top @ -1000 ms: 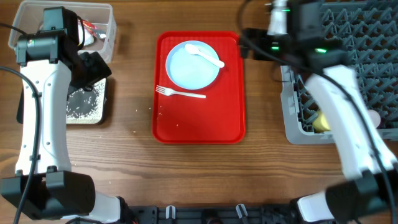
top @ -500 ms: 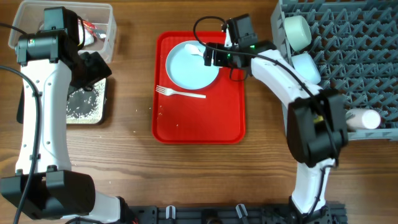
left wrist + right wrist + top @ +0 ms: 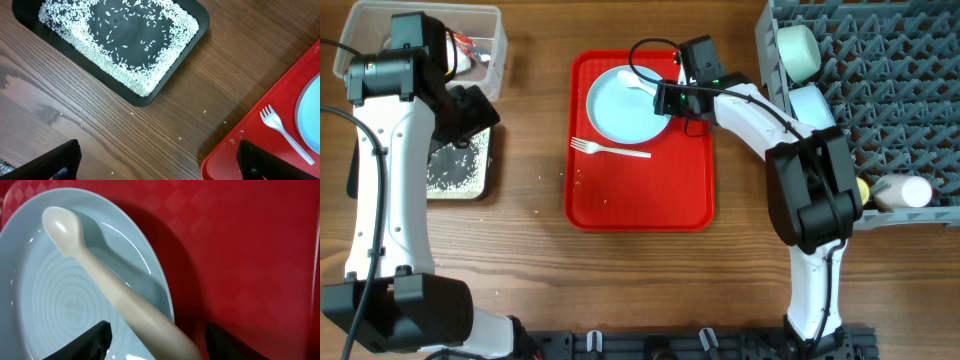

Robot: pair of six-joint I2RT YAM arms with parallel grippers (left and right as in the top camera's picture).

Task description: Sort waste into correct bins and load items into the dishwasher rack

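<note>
White plastic spoon (image 3: 95,270) lay on the light-blue plate (image 3: 40,310), its handle running back between the spread fingers (image 3: 92,341) of the right gripper (image 3: 157,336), which stood open, gripping nothing.

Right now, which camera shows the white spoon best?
The right wrist view: the spoon fills it, lying on the blue plate. Overhead shows it tiny, its handle partly hidden. The left wrist view misses it.

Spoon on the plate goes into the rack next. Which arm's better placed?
Right. The right gripper sits open astride the white spoon on the light-blue plate, with the dishwasher rack on its side. The left gripper hangs open near the black tray of rice, far from the plate.
</note>
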